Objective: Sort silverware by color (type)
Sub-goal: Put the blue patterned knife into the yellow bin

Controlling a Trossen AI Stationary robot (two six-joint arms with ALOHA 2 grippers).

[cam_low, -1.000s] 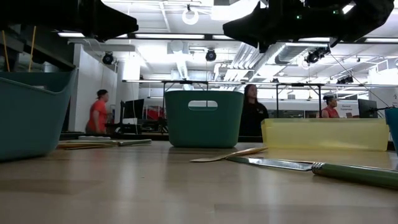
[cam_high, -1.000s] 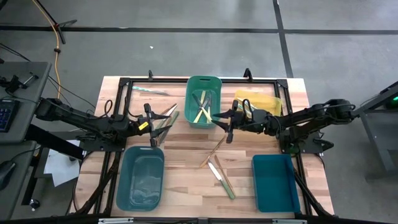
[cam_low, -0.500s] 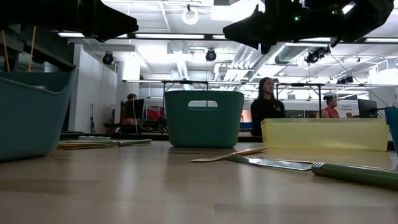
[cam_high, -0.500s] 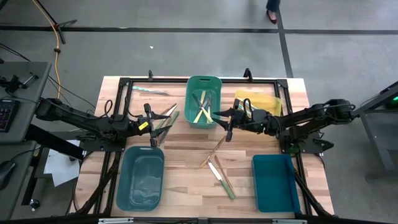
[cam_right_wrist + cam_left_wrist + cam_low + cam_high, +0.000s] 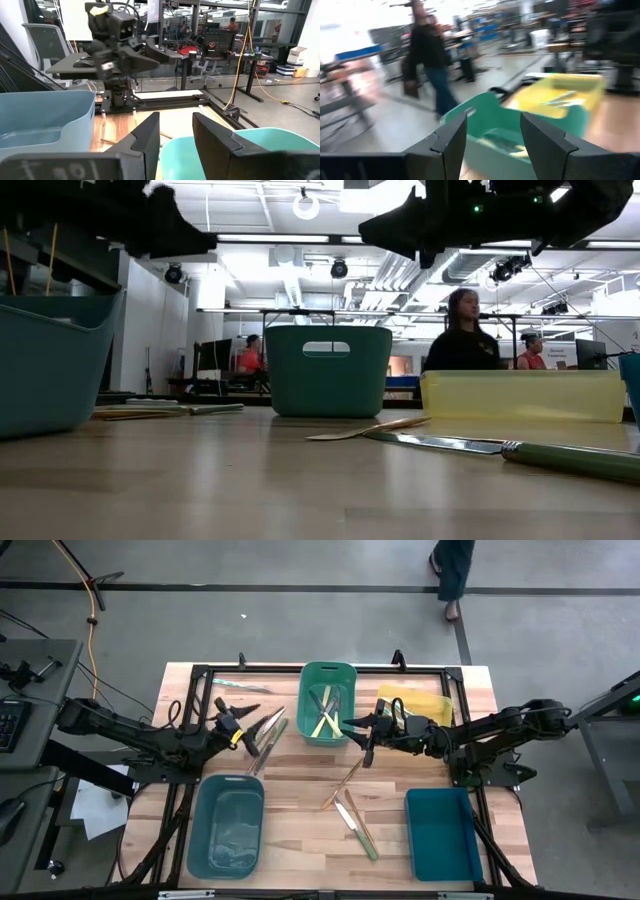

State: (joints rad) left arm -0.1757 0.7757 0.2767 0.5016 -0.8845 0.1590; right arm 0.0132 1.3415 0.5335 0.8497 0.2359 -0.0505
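High view: left claw (image 5: 243, 732) hangs spread and empty over the desk (image 5: 300, 830) near the loose silverware (image 5: 268, 728) beside the green bin (image 5: 327, 703); right claw (image 5: 365, 740) sits partly spread, empty, just right of that bin, with more pieces (image 5: 352, 812) mid-desk. Best move I'd guess: left drops straight onto one handle, pinches mid-handle, checks colour before binning. Hard to tell: handle colours in the left pile, what's in the yellow bin (image 5: 425, 700), and the left wrist view is smeared.
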